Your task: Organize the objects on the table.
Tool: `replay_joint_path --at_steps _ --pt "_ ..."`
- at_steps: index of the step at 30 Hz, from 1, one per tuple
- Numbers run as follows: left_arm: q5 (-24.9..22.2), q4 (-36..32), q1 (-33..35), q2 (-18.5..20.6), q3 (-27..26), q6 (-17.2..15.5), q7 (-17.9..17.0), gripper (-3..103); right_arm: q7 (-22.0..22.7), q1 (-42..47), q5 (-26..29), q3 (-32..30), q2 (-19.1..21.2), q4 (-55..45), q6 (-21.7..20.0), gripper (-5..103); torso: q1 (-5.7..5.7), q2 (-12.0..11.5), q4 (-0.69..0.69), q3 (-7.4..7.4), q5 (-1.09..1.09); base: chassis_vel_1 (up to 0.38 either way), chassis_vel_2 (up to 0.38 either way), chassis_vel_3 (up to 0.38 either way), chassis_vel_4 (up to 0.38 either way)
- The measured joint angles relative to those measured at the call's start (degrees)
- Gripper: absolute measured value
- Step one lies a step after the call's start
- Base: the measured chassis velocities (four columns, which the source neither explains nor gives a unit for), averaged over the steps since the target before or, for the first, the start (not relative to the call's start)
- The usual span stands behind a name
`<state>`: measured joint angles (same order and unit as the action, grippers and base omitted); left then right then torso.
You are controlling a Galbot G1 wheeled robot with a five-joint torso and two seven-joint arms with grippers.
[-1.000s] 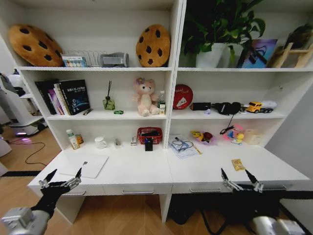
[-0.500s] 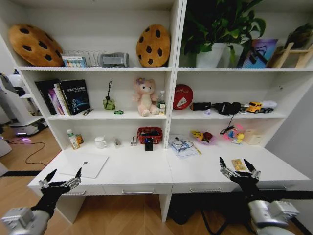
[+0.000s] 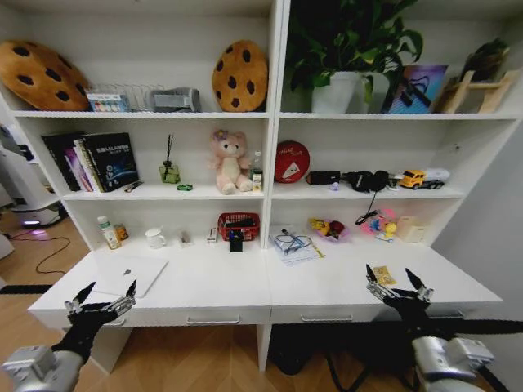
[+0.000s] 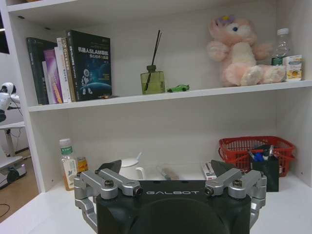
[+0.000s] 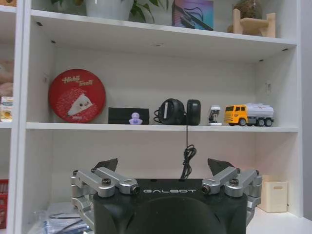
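Laptop (image 3: 129,274): lying on the desk (image 3: 221,286), just beyond left gripper (image 3: 103,295).
Grippers: left and right gripper (image 3: 398,282) both hovering spread open at the desk's front edge.

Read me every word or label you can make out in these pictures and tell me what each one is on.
"GALBOT": on the left gripper body.
"GALBOT": on the right gripper body.
"SLAM": part of the title on the dark book; the rest is too small.
Red round tin: script too blurred to read.
Bottle label: unreadable.

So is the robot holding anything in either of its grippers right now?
No. The left gripper and the right gripper are both open with nothing between their fingers, hanging at the front edge of the white desk.
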<state>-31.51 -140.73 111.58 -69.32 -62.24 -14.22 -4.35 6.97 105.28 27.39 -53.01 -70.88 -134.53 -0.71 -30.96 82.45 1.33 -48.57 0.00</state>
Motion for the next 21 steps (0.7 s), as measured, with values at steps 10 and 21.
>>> replay_joint_path --at_steps 10,21 --pt "0.0 0.0 0.0 0.0 0.0 0.0 0.0 100 0.2 -0.8 -0.2 0.5 -0.1 1.4 0.7 100 0.01 0.0 -0.01 0.01 0.01 -0.290 -0.270 0.297 0.291" --pt "0.0 0.0 0.0 0.0 0.0 0.0 0.0 100 0.9 -0.1 -1.4 0.8 -0.8 2.1 3.2 100 0.02 0.0 -0.02 0.01 -0.05 -0.050 -0.072 0.067 0.069"
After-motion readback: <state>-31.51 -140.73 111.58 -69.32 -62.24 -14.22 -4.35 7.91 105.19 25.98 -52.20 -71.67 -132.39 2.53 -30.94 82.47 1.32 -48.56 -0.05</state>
